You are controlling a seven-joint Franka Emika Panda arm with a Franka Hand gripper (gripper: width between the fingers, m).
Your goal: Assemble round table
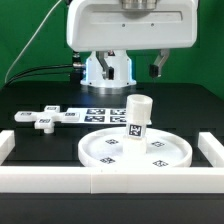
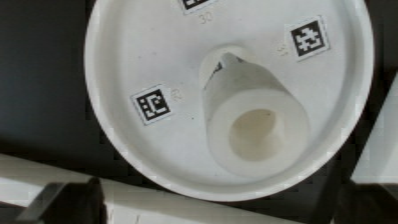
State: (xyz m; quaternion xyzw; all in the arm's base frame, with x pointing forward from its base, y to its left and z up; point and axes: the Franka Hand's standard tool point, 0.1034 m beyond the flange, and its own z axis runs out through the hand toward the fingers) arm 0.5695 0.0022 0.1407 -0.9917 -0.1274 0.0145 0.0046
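Round table leg [image 1: 138, 116] sits below my jaws [image 1: 120, 68], which hang spread wide, holding nothing, well above it. The leg stands upright near the middle of the disc [image 1: 176, 150]. My wrist view looks down on the leg's round top end, with the tagged disc [image 2: 143, 50] around it. The disc lies flat on the black worktop [image 1: 40, 88], just behind the white border wall [image 1: 110, 182]. Beyond the disc lies the marker board [image 1: 105, 104]. The cross-shaped base [image 1: 45, 117] lies loose toward the exterior view's left, apart from the disc.

No legible words — just b/w square tags [image 2: 153, 103] on disc [image 2: 143, 50], leg [image 1: 138, 112], with small nos. beside the disc's tags.
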